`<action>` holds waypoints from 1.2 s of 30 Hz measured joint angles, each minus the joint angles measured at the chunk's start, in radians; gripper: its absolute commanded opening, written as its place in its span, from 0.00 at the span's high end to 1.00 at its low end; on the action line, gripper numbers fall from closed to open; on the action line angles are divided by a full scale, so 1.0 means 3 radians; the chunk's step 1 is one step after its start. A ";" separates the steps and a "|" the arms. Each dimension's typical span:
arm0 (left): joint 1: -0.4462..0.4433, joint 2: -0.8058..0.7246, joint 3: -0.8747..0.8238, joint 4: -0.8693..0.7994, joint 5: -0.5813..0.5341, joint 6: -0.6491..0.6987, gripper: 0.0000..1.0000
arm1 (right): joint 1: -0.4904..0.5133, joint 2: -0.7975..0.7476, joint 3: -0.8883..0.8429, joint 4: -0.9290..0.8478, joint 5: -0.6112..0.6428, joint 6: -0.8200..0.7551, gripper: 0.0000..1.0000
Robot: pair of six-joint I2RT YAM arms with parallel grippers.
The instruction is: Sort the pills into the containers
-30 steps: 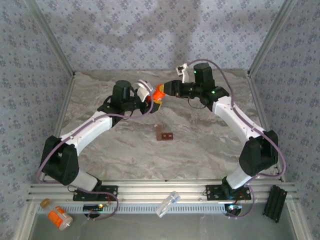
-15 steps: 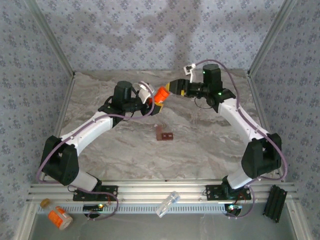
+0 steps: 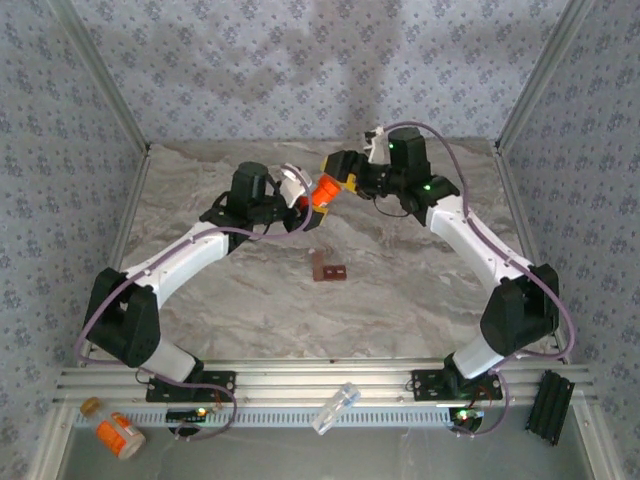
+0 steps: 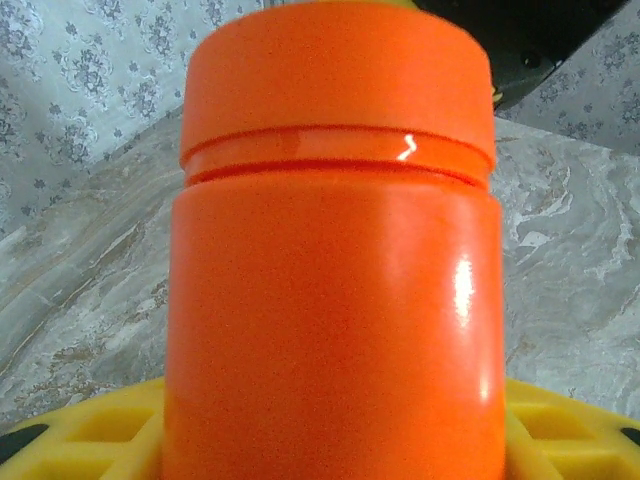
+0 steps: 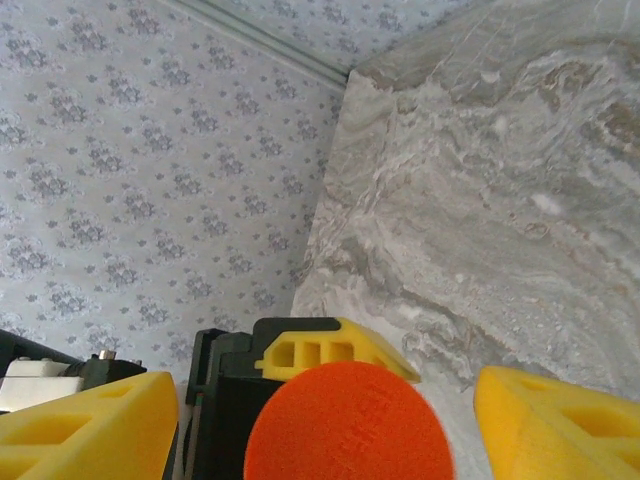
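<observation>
An all-orange pill bottle (image 3: 322, 188) hangs in the air above the back of the table, with my left gripper (image 3: 308, 194) shut on its body. In the left wrist view the bottle (image 4: 335, 300) stands upright, orange cap on top, with the yellow fingers (image 4: 90, 430) low at its sides. My right gripper (image 3: 338, 167) is open at the cap end. Seen from the right wrist, its gripper (image 5: 320, 405) has both yellow fingers wide of the round cap (image 5: 345, 425), not touching it. The small dark red-brown container (image 3: 328, 268) lies on the marble mid-table, well below both grippers.
On the front ledge lie a white-capped labelled orange bottle (image 3: 118, 434), a clear plastic tube (image 3: 335, 408) and a black block (image 3: 550, 405). Patterned walls and metal posts close the back and sides of the table (image 3: 400, 300).
My right gripper drew back to the right, then came back up-left to the cap with its fingers spread. The left gripper and the bottle barely moved.
</observation>
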 measured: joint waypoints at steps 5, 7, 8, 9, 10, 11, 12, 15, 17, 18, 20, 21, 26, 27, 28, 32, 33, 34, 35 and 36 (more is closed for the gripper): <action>0.0001 0.0010 0.0000 -0.0003 0.0000 0.0000 1.00 | 0.0078 0.0056 0.0004 -0.0008 0.0033 0.0010 0.36; 0.0000 0.0010 0.0008 0.0010 0.0000 0.0000 1.00 | 0.0079 0.0056 0.0003 -0.0019 0.0052 0.0019 0.43; 0.0000 0.0010 0.0014 0.0010 0.0001 -0.0001 1.00 | 0.0072 0.0056 -0.0001 -0.0018 0.0056 0.0024 0.46; 0.0001 0.0010 0.0018 0.0010 0.0001 0.0000 1.00 | 0.0072 0.0056 -0.0011 -0.0014 0.0066 0.0022 0.49; 0.0001 0.0010 0.0019 0.0004 0.0000 0.0000 1.00 | 0.0070 0.0056 -0.0024 -0.0001 0.0069 0.0020 0.51; 0.0001 0.0011 0.0019 -0.0004 0.0000 -0.0001 1.00 | 0.0069 0.0056 -0.0042 0.0013 0.0072 0.0022 0.53; 0.0001 0.0011 0.0019 -0.0025 -0.0003 0.0000 1.00 | 0.0069 0.0052 -0.0071 0.0048 0.0069 0.0023 0.55; 0.0001 0.0011 0.0019 -0.0083 -0.0003 -0.0001 1.00 | 0.0066 0.0041 -0.0155 0.0146 0.0043 0.0033 0.58; 0.0001 0.0011 0.0019 -0.0094 -0.0001 -0.0001 1.00 | 0.0056 0.0037 -0.0196 0.0226 -0.0001 0.0001 0.59; 0.0001 0.0011 0.0019 -0.0092 0.0001 -0.0003 1.00 | 0.0043 0.0038 -0.0207 0.0262 -0.0042 -0.0055 0.58; 0.0000 0.0011 0.0019 -0.0084 0.0018 -0.0003 1.00 | 0.0004 0.0038 -0.0234 0.0341 -0.0178 -0.0258 0.57; 0.0000 0.0011 0.0019 -0.0078 0.0041 -0.0003 1.00 | -0.0022 0.0038 -0.0249 0.0383 -0.0286 -0.0426 0.54; -0.0022 0.0011 0.0019 -0.0093 0.0153 -0.0010 1.00 | -0.0151 0.0075 -0.0268 0.0453 -0.0837 -0.1219 0.49; -0.0022 0.0011 0.0019 -0.0093 0.0163 -0.0017 1.00 | -0.0177 0.0108 -0.0256 0.0472 -0.0944 -0.1280 0.44; -0.0020 0.0011 0.0019 -0.0095 0.0163 -0.0018 1.00 | -0.0195 0.0144 -0.0249 0.0504 -0.1033 -0.1308 0.39; -0.0020 0.0011 0.0019 -0.0127 0.0163 -0.0042 1.00 | -0.0216 0.0198 -0.0282 0.0601 -0.1088 -0.1237 0.20; -0.0020 0.0011 0.0019 -0.0127 0.0163 -0.0042 1.00 | -0.0226 0.0186 -0.0291 0.0601 -0.1052 -0.1181 0.19; -0.0020 0.0011 0.0019 -0.0128 0.0156 -0.0042 1.00 | -0.0235 0.0167 -0.0299 0.0599 -0.0994 -0.1102 0.19; -0.0020 0.0011 0.0019 -0.0128 0.0150 -0.0041 1.00 | -0.0249 0.0130 -0.0322 0.0619 -0.0924 -0.0989 0.19; -0.0020 0.0011 0.0019 -0.0130 0.0140 -0.0037 1.00 | -0.0267 0.0072 -0.0361 0.0626 -0.0839 -0.0846 0.19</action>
